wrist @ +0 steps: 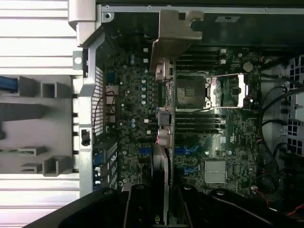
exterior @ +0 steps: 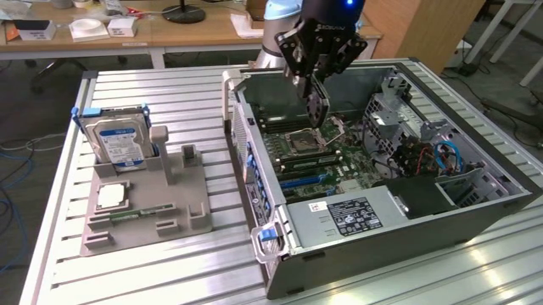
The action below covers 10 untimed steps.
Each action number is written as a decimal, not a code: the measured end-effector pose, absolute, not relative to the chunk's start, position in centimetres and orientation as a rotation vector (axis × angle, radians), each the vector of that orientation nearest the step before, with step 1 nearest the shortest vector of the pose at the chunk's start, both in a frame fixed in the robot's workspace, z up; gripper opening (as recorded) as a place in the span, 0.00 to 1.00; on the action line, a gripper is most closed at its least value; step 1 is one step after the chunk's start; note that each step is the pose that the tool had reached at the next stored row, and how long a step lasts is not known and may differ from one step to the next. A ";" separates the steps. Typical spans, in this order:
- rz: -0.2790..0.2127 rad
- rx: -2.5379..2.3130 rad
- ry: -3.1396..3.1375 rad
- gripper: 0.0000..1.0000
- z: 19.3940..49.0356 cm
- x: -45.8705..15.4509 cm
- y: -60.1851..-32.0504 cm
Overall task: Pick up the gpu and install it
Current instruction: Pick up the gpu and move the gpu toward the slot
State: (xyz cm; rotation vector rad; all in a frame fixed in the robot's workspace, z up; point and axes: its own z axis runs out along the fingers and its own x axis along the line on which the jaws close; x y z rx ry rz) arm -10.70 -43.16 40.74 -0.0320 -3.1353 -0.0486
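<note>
arm point(exterior: 280, 25) hangs over from the far side; gripper point(exterior: 314, 79) aimed straight down; pinched tight on the gpu point(exterior: 319, 108)

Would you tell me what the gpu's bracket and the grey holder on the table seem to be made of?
The gpu bracket looks like bare sheet metal: dull grey sheen, folded edges. The grey holder seems matte plastic: uniform colour, no glare.

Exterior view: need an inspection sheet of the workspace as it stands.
Surface: slatted metal table bearing a grey fixture and an open computer case.
Job's things: gpu held on edge above the motherboard, not seated.
Clutter: hard drive and memory stick in the fixture.
Grippers: gripper shut on the gpu.
Cables: blue cable inside the case; floor cables.
Surroundings: wooden desk behind.
</note>
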 end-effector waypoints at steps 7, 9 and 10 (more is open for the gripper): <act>-0.048 -0.032 -3.135 0.27 40.7 -8.1 -43.2; -0.048 -0.032 -3.135 0.27 40.7 -7.3 -43.2; -0.048 -0.032 -3.135 0.27 40.7 -6.9 -43.2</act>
